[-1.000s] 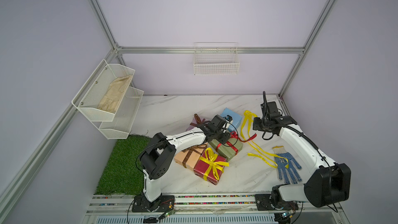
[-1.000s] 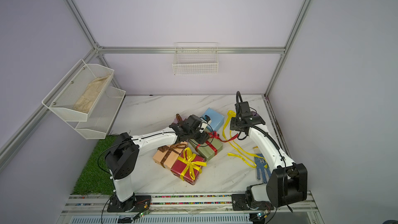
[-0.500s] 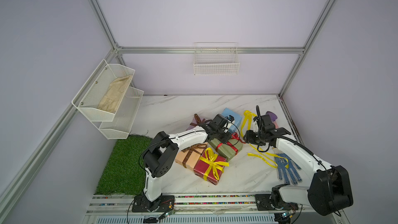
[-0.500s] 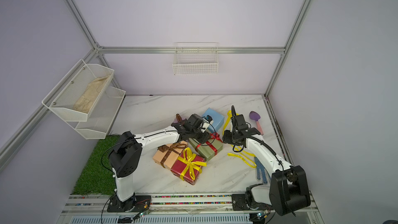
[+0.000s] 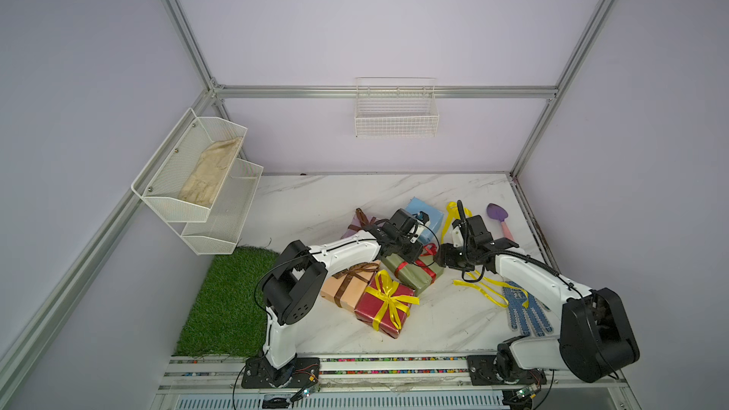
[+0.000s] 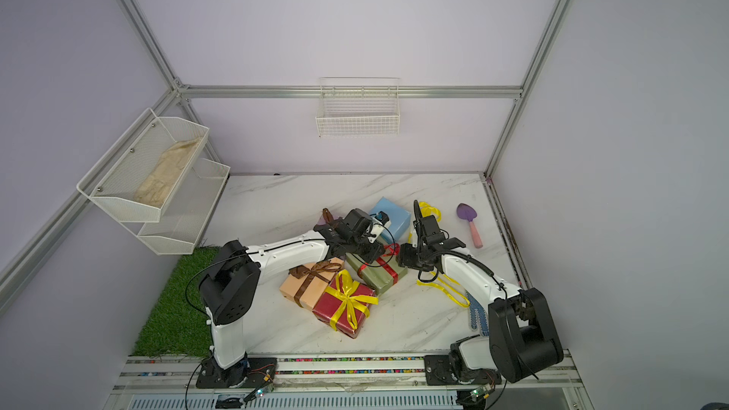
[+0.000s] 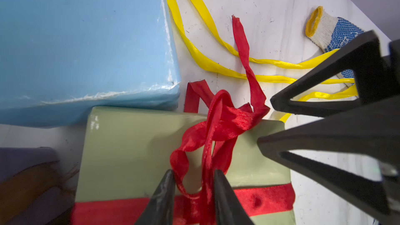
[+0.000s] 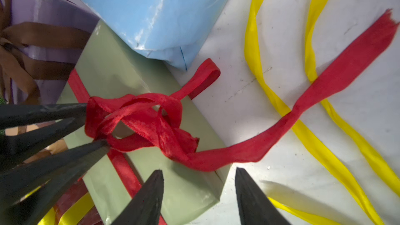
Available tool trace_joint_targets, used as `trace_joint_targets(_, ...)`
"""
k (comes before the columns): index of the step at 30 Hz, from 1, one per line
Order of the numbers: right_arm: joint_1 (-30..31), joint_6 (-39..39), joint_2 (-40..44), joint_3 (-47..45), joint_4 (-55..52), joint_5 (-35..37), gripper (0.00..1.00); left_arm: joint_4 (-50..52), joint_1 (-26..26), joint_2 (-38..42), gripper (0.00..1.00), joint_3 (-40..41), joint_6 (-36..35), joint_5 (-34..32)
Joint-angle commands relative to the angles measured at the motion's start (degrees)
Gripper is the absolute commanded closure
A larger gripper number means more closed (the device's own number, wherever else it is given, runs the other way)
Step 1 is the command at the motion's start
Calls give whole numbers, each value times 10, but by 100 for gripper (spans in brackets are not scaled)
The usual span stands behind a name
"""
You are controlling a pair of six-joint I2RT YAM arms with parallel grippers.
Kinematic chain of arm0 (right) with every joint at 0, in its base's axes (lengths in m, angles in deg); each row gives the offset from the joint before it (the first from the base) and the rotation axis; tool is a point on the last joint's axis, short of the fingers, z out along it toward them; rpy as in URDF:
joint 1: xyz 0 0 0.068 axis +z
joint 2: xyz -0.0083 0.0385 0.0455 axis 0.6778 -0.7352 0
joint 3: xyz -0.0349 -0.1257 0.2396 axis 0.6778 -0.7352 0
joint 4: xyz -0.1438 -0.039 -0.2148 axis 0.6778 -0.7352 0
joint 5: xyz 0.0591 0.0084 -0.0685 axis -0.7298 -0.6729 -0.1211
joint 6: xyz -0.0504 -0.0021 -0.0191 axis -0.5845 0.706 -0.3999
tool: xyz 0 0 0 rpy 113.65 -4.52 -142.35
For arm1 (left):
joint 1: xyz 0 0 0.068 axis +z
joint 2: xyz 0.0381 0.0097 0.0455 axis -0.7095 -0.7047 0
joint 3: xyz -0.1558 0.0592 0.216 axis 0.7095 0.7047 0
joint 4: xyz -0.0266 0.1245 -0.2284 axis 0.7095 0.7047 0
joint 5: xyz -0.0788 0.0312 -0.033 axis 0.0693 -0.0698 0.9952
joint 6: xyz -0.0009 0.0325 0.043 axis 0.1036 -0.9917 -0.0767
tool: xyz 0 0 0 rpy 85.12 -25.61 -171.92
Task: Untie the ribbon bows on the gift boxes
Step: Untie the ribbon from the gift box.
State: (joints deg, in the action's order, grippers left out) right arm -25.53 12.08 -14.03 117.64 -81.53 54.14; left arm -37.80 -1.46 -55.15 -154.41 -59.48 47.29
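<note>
I see the left gripper [image 7: 194,172] with narrow jaws on both sides of a loop of the red ribbon [image 7: 225,120], touching it; whether it really pinches, I cannot tell. The bow lies on the olive green box [image 7: 134,143], beside the light blue box [image 7: 82,40]. The right gripper [image 8: 198,169] stands open over the box edge.

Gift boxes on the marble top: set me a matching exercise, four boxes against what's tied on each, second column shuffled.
1. light blue box
2. olive green box
3. dark red box
4. peach box

A. brown bow
B. no ribbon showing
C. yellow bow
D. red ribbon

Pairs: 1-B, 2-D, 3-C, 4-A.
</note>
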Motion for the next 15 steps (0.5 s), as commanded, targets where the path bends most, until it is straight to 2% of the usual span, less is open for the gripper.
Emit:
trace_joint_targets(1, 5, 10, -12, -10, 22, 0, 43, -3, -3, 31, 68, -4, -1, 0)
trace_joint_targets(13, 10, 14, -18, -20, 22, 12, 43, 11, -3, 59, 68, 18, -6, -10)
trace_joint_targets(15, 10, 15, -17, -21, 22, 12, 43, 12, -3, 57, 63, 18, -5, -4)
